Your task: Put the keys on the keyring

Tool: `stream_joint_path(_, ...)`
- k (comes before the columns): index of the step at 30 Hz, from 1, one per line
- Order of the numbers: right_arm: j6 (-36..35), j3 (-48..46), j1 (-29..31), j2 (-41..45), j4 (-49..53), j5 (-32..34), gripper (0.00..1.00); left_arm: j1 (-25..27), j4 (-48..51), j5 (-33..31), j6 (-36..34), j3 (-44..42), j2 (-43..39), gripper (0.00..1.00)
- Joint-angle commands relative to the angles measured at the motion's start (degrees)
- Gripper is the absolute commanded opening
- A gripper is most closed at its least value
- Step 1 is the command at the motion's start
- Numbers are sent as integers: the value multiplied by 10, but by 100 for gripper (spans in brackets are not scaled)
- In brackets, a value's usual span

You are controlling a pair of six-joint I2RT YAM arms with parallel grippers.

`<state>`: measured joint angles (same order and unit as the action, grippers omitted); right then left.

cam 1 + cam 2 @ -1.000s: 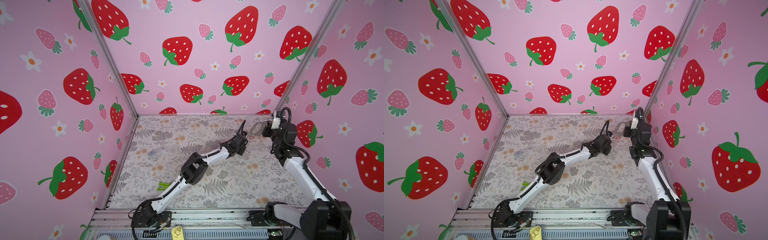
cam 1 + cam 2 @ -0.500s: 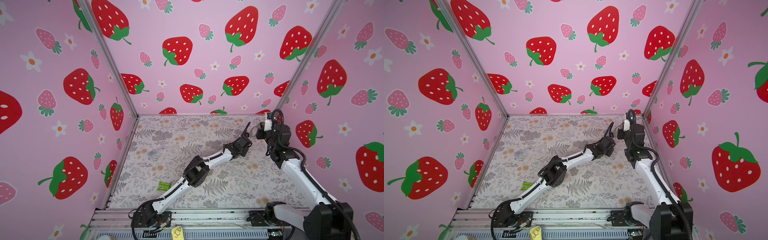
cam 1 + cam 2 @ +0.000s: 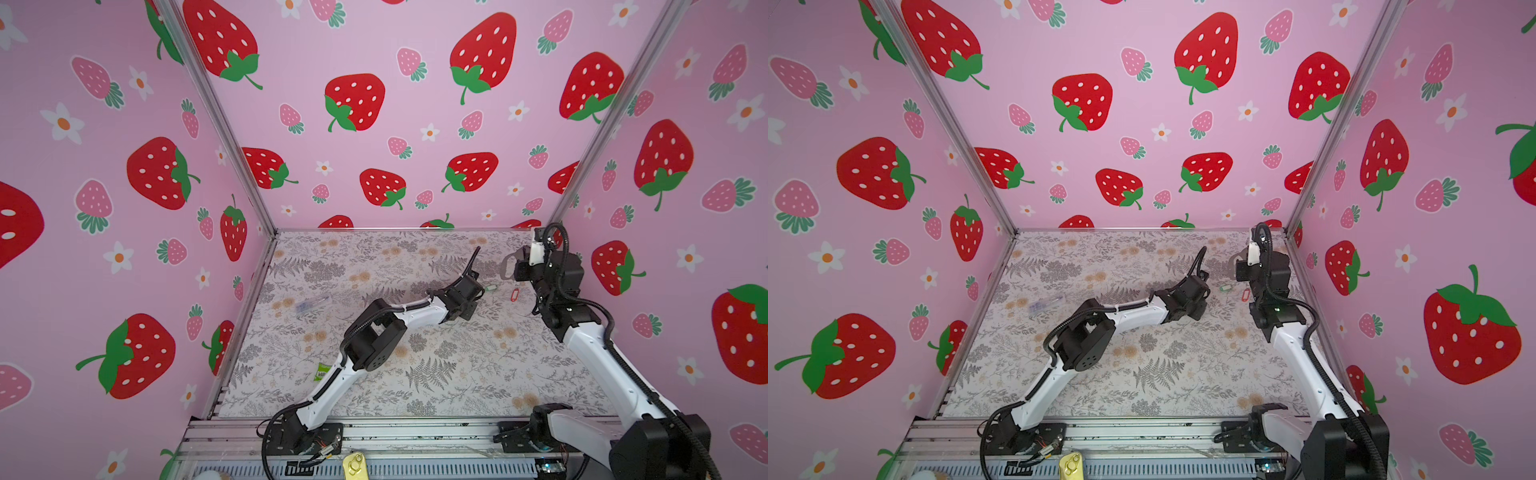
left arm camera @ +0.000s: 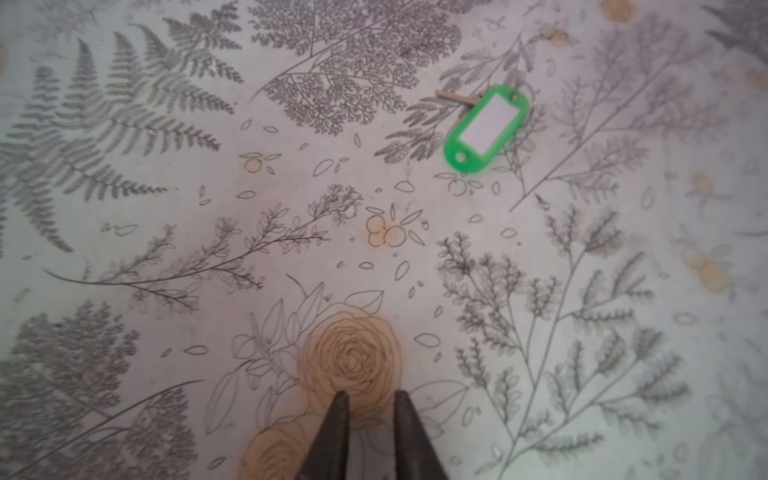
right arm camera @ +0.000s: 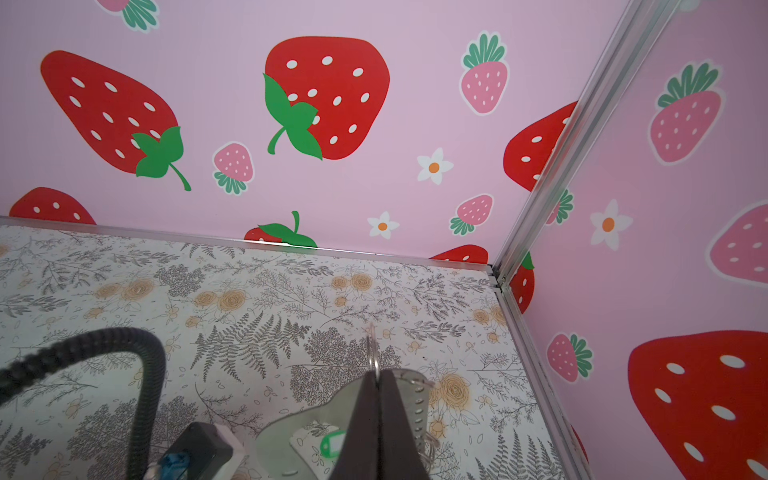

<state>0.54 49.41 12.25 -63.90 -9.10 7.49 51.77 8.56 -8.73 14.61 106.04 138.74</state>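
As I look down from both top views, I count two arms over one floral mat (image 3: 457,382). One keyring (image 3: 507,266), a dull mauve strap loop, is held up off the mat at the far right by the right gripper (image 5: 379,386). My wrist view there shows the jaws pressed together on a silver ring (image 5: 372,353) of its chain, and the dark fingers (image 5: 361,424) cover part of the strap. The left gripper (image 4: 370,411) hovers low over the mat, with a narrow gap between its jaws and nothing in them. One green packet (image 3: 322,371) lies near the front left, partly hidden by the left arm. One clear sleeve (image 3: 312,303) lies flat, left of centre. Two keys lie on the mat between the grippers. The green key (image 4: 487,129) is ahead of the left fingertips and apart from them. The red key (image 3: 514,294) lies just beside it, near the right arm's wrist. The two do not touch.
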Motion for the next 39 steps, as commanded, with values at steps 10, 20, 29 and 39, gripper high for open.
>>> stream_joint_path(10,9,-4,-6,3,-28,8,0,-15,-169,129,75,139,96,46)
stream_joint_path(20,10,-18,-6,9,-32,8,0,1,-124,54,66,259,192,51)
stream_joint_path(29,12,-39,-6,26,-34,8,0,19,-137,-12,67,299,232,51)
stream_joint_path(39,3,-62,7,38,-52,15,0,25,-105,-85,88,311,231,50)
